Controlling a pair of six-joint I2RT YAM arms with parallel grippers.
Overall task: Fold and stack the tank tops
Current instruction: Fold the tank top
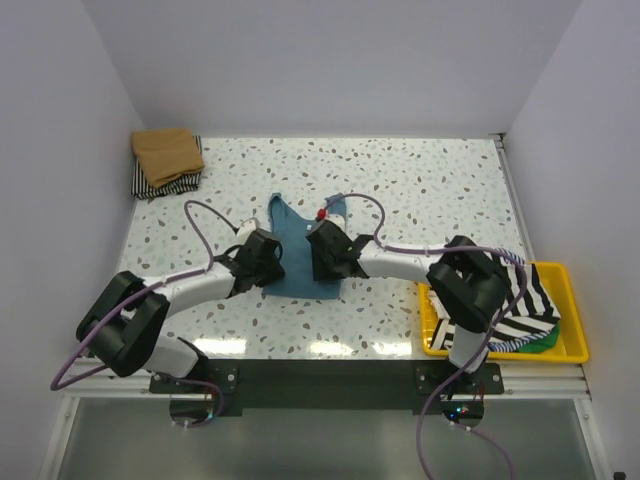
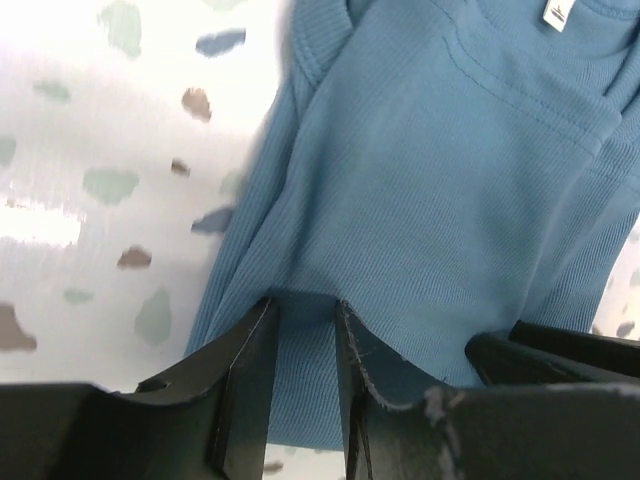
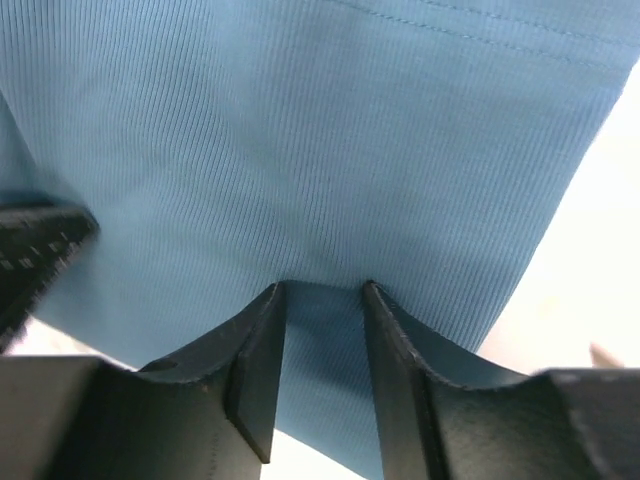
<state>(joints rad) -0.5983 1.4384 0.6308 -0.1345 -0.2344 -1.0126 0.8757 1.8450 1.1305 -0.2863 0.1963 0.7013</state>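
Note:
A plain teal-blue tank top (image 1: 300, 235) lies flat mid-table, straps pointing away from the arms. My left gripper (image 1: 278, 264) stands on its left part and my right gripper (image 1: 316, 262) on its right part, close together. In the left wrist view the left gripper (image 2: 305, 305) has its jaws a little apart, tips down on the teal cloth (image 2: 430, 170). In the right wrist view the right gripper (image 3: 322, 290) stands the same way on the cloth (image 3: 300, 130). Neither pinches a fold that I can see.
A tan-brown top (image 1: 167, 150) lies folded on a striped top (image 1: 165, 184) at the far left corner. A yellow tray (image 1: 572, 288) at the near right holds a striped top (image 1: 520, 305) and a green one (image 1: 545, 340). Walls enclose the table.

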